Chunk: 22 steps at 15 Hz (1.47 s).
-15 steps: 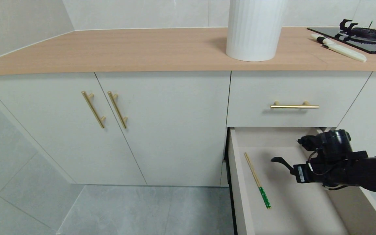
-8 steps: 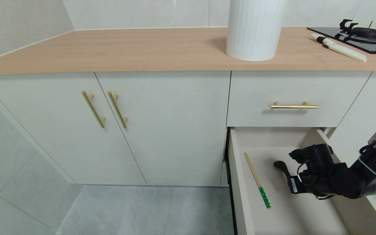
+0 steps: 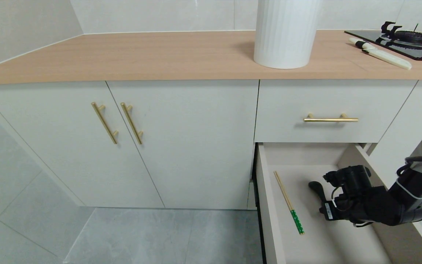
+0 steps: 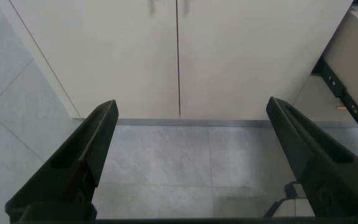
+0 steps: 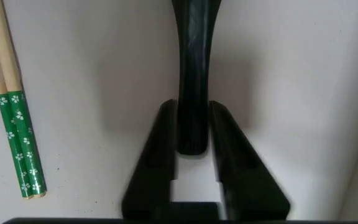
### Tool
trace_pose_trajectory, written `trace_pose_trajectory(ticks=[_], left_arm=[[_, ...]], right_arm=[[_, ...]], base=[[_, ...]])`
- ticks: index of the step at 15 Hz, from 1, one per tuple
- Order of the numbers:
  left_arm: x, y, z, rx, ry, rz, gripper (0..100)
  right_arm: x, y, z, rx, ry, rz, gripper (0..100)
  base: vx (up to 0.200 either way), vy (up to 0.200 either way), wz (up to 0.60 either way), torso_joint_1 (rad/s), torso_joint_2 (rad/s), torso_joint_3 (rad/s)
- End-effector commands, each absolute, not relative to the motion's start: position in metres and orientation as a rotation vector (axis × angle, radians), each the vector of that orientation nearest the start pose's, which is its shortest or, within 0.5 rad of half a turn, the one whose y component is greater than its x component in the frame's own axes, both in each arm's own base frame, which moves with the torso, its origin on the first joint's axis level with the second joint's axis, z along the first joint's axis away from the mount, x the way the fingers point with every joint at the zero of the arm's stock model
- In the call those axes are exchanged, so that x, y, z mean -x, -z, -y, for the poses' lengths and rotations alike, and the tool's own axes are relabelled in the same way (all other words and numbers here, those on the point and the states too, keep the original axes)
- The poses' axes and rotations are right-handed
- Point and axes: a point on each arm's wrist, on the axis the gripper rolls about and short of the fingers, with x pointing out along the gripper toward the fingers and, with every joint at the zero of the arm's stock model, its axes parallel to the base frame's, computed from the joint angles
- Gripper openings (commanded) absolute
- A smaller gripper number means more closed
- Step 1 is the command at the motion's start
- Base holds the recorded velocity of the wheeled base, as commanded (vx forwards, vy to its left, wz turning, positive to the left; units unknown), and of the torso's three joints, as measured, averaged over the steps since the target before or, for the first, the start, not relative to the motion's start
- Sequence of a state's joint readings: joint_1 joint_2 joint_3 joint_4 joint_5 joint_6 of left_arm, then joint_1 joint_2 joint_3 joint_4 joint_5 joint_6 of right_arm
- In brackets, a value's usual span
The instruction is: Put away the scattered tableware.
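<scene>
Right tool (image 5: 192, 124) opening around the handle end of the black spoon (image 3: 315, 187), bowl pointing ahead of the tool, inside the open drawer (image 3: 264, 190). Chopsticks (image 3: 288, 203) lie on the drawer floor left of the tool (apart from the spoon). Left tool (image 4: 192, 109) wide open and holding nothing, cabinet doors (image 4: 104, 50) ahead of it.

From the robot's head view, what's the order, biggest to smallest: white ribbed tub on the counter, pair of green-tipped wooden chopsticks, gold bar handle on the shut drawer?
1. White ribbed tub, largest by far.
2-3. Green-tipped wooden chopsticks and gold bar handle look alike in length; the chopsticks lie nearer the camera, so unranked.
</scene>
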<state>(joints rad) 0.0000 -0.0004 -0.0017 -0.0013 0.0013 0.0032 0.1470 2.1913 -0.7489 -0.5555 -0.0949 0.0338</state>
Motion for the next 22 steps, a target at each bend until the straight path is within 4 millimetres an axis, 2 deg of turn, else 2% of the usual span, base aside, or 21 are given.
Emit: trace_pose_trajectory(ticks=[1, 3, 5, 8, 10, 13, 14, 15, 16, 18, 20, 22], left_arm=[[0.023, -0.076, 0.000, -0.003, -0.002, 0.003, 100], [0.023, -0.076, 0.000, -0.003, -0.002, 0.003, 100], [0.023, -0.076, 0.000, -0.003, -0.002, 0.003, 100], [0.023, -0.076, 0.000, -0.003, -0.002, 0.003, 100], [0.023, -0.076, 0.000, -0.003, -0.002, 0.003, 100], [0.023, -0.076, 0.000, -0.003, -0.002, 0.003, 100], [0.023, -0.076, 0.000, -0.003, -0.002, 0.003, 100], [0.023, -0.076, 0.000, -0.003, -0.002, 0.003, 100], [0.023, -0.076, 0.000, -0.003, -0.002, 0.003, 100], [0.023, -0.076, 0.000, -0.003, -0.002, 0.003, 100], [0.023, -0.076, 0.000, -0.003, -0.002, 0.003, 100], [0.023, -0.076, 0.000, -0.005, -0.002, 0.003, 100]], right_arm=[[-0.333, -0.003, -0.047, 0.075, -0.034, -0.876, 100], [-0.331, -0.013, -0.047, 0.083, -0.013, -0.847, 100], [-0.319, -0.061, -0.048, 0.076, 0.000, -0.720, 100], [-0.279, -0.123, -0.048, 0.049, -0.018, -0.603, 100], [-0.248, -0.145, -0.050, 0.007, -0.039, -0.616, 100], [-0.211, -0.161, -0.053, 0.002, -0.074, -0.631, 100], [-0.198, -0.163, -0.053, 0.007, -0.092, -0.644, 100], [-0.193, -0.163, -0.054, 0.012, -0.099, -0.651, 100], [-0.175, -0.162, -0.053, 0.028, -0.122, -0.681, 100], [-0.154, -0.162, -0.053, 0.051, -0.154, -0.716, 100], [-0.144, -0.162, -0.053, 0.070, -0.175, -0.750, 100], [-0.142, -0.161, -0.055, 0.080, -0.190, -0.756, 100]], base=[[0.000, 0.000, 0.00, 0.000, 0.00, 0.000], [0.000, 0.000, 0.00, 0.000, 0.00, 0.000], [0.000, 0.000, 0.00, 0.000, 0.00, 0.000], [0.000, 0.000, 0.00, 0.000, 0.00, 0.000], [0.000, 0.000, 0.00, 0.000, 0.00, 0.000], [0.000, 0.000, 0.00, 0.000, 0.00, 0.000], [0.000, 0.000, 0.00, 0.000, 0.00, 0.000], [0.000, 0.000, 0.00, 0.000, 0.00, 0.000], [0.000, 0.000, 0.00, 0.000, 0.00, 0.000], [0.000, 0.000, 0.00, 0.000, 0.00, 0.000], [0.000, 0.000, 0.00, 0.000, 0.00, 0.000], [0.000, 0.000, 0.00, 0.000, 0.00, 0.000]])
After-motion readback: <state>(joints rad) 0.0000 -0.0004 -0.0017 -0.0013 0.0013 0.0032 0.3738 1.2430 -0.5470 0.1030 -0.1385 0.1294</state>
